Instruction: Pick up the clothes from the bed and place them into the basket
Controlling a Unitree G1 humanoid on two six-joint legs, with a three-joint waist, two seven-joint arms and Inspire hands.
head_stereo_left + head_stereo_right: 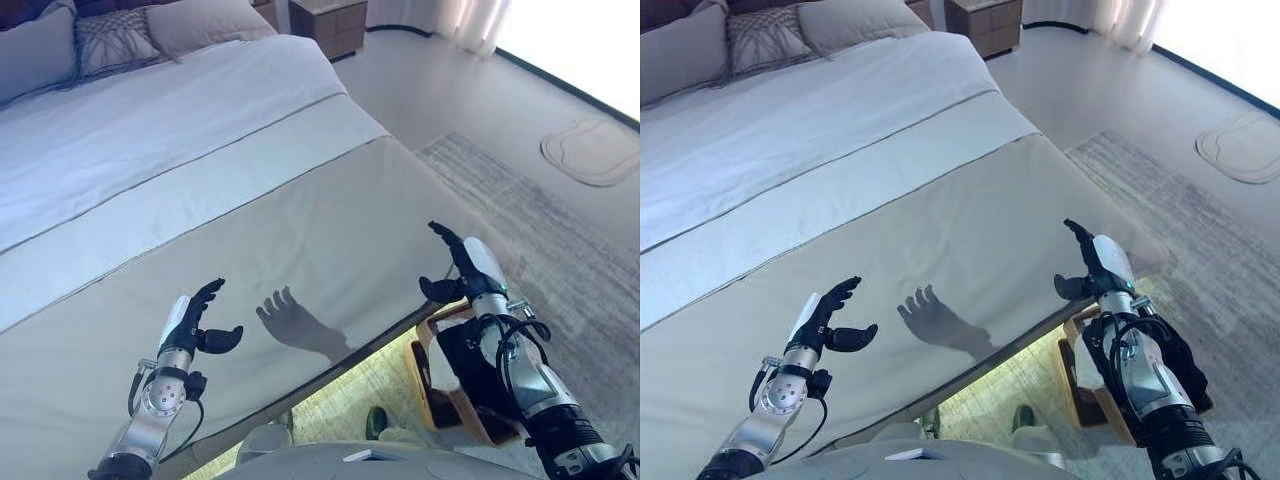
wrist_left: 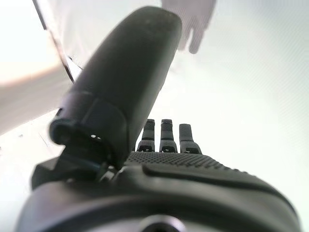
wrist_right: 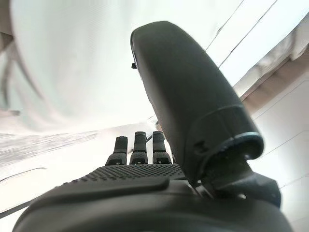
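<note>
Bed (image 1: 250,200) fills most of the scene, running from the near edge up to the far left. Its near part is covered by a beige throw, then a pale band, then white sheet, with pillows (image 1: 120,40) at the far end. No clothes can be made out on the bed surface in either eye view.

Left hand (image 1: 195,320) hangs over the near part of the throw, fingers straight and spread, thumb out to the right, palm empty. Its wrist view shows the same: thumb (image 2: 130,82) standing out and the fingers (image 2: 166,135) in a straight row with only pale cover past them. A hand-shaped shadow lies on the throw just right of it.

Right hand (image 1: 462,265) is raised over the near right corner of the bed, fingers straight and pointing far, thumb out to the left, holding nothing. Its wrist view agrees, with the fingers (image 3: 140,147) extended and only pale fabric past them.

Basket (image 1: 445,385), wooden-rimmed, stands on the floor just beside the near right corner of the bed, below the right arm. Something dark lies in it, largely hidden by the arm, so I cannot tell what it is.

Rug (image 1: 560,230) covers the floor to the right of the bed. A small mat (image 1: 595,150) lies far right, and a nightstand (image 1: 330,25) stands at the far end beside the bed.
</note>
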